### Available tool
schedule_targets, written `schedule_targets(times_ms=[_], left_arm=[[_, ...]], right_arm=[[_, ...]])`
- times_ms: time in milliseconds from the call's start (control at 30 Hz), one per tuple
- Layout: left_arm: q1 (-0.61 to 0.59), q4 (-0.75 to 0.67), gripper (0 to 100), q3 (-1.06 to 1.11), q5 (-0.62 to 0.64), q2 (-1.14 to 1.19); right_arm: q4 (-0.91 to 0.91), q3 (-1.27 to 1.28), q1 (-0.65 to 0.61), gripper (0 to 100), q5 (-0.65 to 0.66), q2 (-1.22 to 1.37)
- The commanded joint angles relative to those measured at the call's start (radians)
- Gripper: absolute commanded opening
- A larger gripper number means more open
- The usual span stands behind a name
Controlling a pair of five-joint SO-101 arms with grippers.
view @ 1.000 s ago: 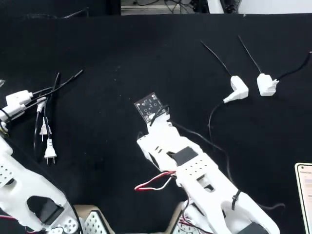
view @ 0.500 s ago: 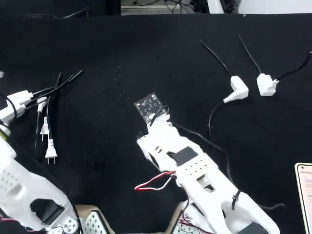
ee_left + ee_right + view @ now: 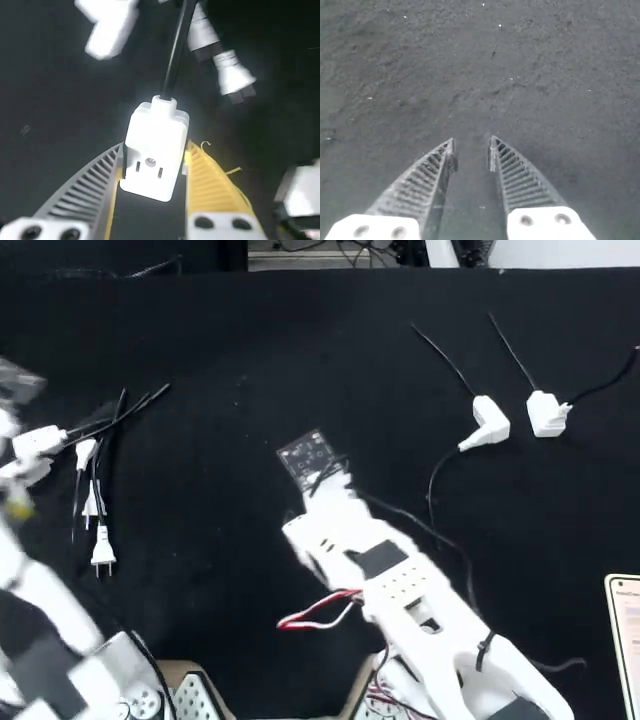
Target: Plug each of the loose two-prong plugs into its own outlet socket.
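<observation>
- Overhead, loose plugs (image 3: 102, 552) lie near the left side of the black worktop (image 3: 220, 330).
- Left wrist: left claw (image 3: 155, 146) clamps a white outlet socket (image 3: 151, 167), its slots showing.
- Right wrist: right claw (image 3: 472, 141) slightly parted, holding nothing, above the worktop.

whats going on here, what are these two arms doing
The left gripper is shut on a white outlet socket with a black cable, at the left side of the black table. Near it in the high view, two loose two-prong plugs lie on the table, not yet plugged in. The right gripper hangs over bare table near the middle, slightly open and holding nothing. Two more white corded pieces lie at the far right.
</observation>
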Motion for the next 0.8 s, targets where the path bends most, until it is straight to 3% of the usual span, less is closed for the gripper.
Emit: schedule_targets(times_ms=[0,167,300,500,767], left_arm=[[0.291,0.009,3,0.272,0.124,-0.264],[0.708,-0.161,3,0.625,0.387,-0.463],[0.865,-0.402,3,0.832,0.611,-0.509],[0.891,-0.694,3,0.997,0.787,-0.509],[0.871,-0.812,18,1.112,0.888,-0.508]], right_arm=[[-0.026,-0.028,0.130,10.3,-0.043,-0.033],[-0.026,-0.038,0.242,10.3,-0.114,-0.033],[-0.026,-0.038,0.252,10.3,-0.114,-0.033],[-0.026,-0.038,0.252,10.3,-0.114,-0.033],[-0.026,-0.038,0.250,10.3,-0.114,-0.033]])
